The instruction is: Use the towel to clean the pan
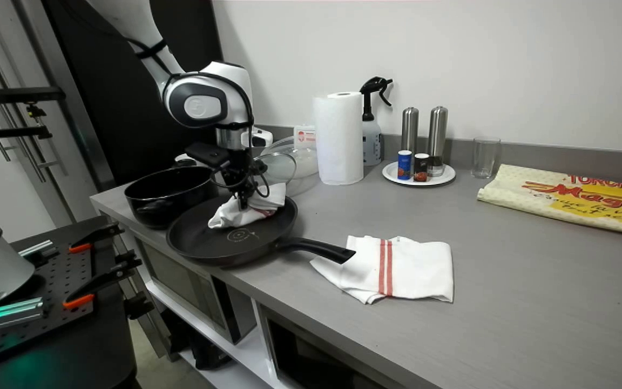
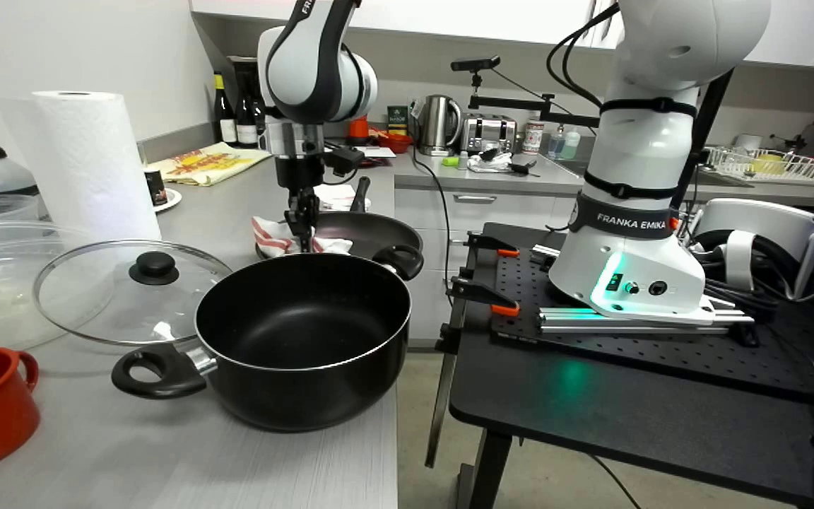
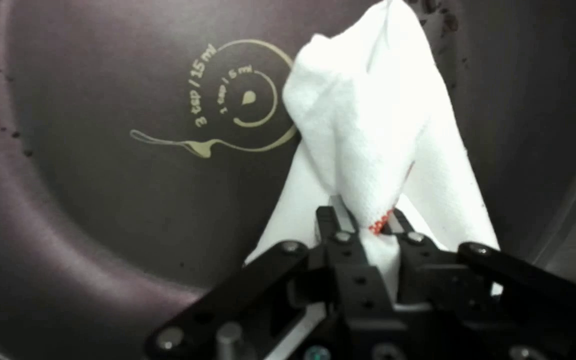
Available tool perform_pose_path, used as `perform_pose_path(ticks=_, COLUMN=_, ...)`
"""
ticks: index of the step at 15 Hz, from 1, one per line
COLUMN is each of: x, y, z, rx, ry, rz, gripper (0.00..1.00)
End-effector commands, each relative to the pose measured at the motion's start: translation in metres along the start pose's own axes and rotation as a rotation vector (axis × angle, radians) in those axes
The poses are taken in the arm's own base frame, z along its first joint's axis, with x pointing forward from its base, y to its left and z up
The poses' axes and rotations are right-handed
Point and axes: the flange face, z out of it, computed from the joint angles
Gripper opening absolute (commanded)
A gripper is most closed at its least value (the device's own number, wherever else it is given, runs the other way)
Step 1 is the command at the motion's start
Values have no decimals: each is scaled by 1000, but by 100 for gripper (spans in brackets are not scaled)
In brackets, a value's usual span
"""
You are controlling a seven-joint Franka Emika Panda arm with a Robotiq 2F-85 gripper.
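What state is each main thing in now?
Round black frying pan: upright, dark specks inside
White red-striped cloth towel: bunched, gripped
Black two-fingered end effector: shut on that towel
Deep black two-handled pot: upright, uncovered
Round glass lid: off the pot
Second red-striped white towel: folded, not held
White paper roll: upright

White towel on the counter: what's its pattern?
The counter towel is white with two parallel red stripes, seen best in an exterior view.
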Motion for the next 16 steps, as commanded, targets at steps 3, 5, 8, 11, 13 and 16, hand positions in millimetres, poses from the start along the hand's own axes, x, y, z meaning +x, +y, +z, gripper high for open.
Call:
perform_pose_path(ticks=3, x=10, y=6, z=-19, rx=-104, ry=97, rz=46, gripper=3)
perform_pose_path(ticks=5, x=7, y=4, z=-29, rx=-121, ry=131, rz=46, gripper=3)
perform_pose_path(ticks=8, x=3, y=3, z=-50, rx=-138, ry=189, rz=55, gripper=3)
perform_pose_path(ticks=11, x=-2, y=9, z=-80, rx=-153, ry=264, rz=85, gripper=3)
perform_pose_path(ticks=13, x=-7, y=19, z=-103, rx=-164, ry=314, rz=118, gripper=3)
perform_pose_path(ticks=16, x=-14, y=43, z=-135, rx=-177, ry=370, rz=196, gripper=3)
